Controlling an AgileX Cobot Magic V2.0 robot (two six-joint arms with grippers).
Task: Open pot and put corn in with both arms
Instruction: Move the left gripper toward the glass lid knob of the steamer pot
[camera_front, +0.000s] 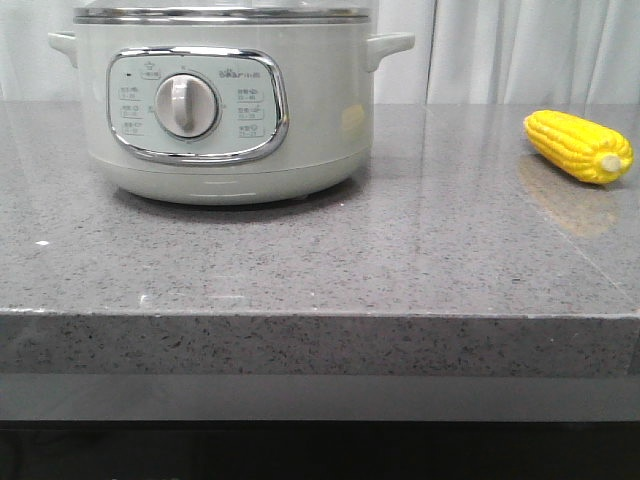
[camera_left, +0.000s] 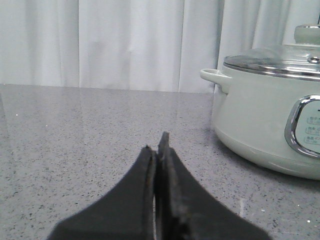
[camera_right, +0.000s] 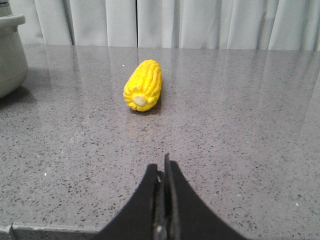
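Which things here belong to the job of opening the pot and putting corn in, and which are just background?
Part of the job:
- pot, its lid on
- corn, lying on the countertop to the pot's right
- left gripper, shut
- right gripper, shut

Just there:
- grey speckled countertop
- white curtain

Pot: pale grey-green body, handles same shade. Control panel: chrome frame, pale face, small dark print, off-white dial. Lid: steel rim, clear misted glass. Corn: bright yellow, kernels in rows, pale cream stub end. Table: grey stone, fine black and white speckle, glossy, faint yellow reflection under corn. Curtain: white, vertical folds. Left hand, right hand: matte black.
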